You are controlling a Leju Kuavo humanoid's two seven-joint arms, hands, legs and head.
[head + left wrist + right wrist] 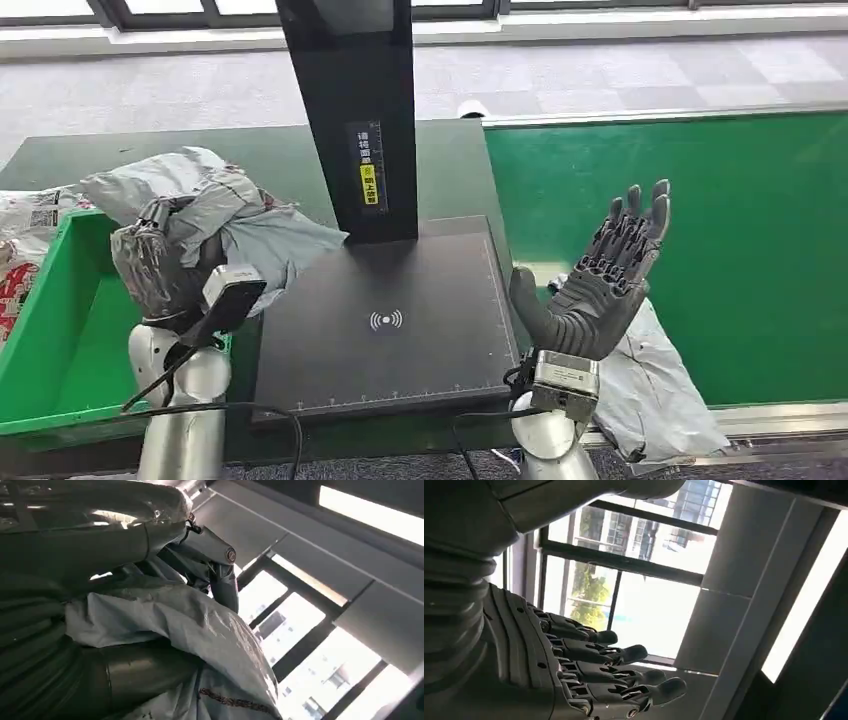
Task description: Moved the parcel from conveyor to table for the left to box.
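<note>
My left hand (165,262) grips a crumpled grey plastic parcel (240,225) at the left edge of the black scanner plate (390,320), beside the green box (60,330). The left wrist view looks up past my left hand (210,555), whose fingers wrap the parcel's (175,620) wrinkled film. Raised to the right of the plate, above the edge of the green conveyor (720,250), my right hand (600,290) stands open with fingers spread upward and nothing in it. In the right wrist view the right hand (589,675) shows empty fingers against windows.
A black post (355,110) with a yellow label rises from the back of the scanner plate. Another grey parcel (655,385) lies at the conveyor's near edge under my right arm. More bagged parcels (25,215) lie at the far left beyond the green box.
</note>
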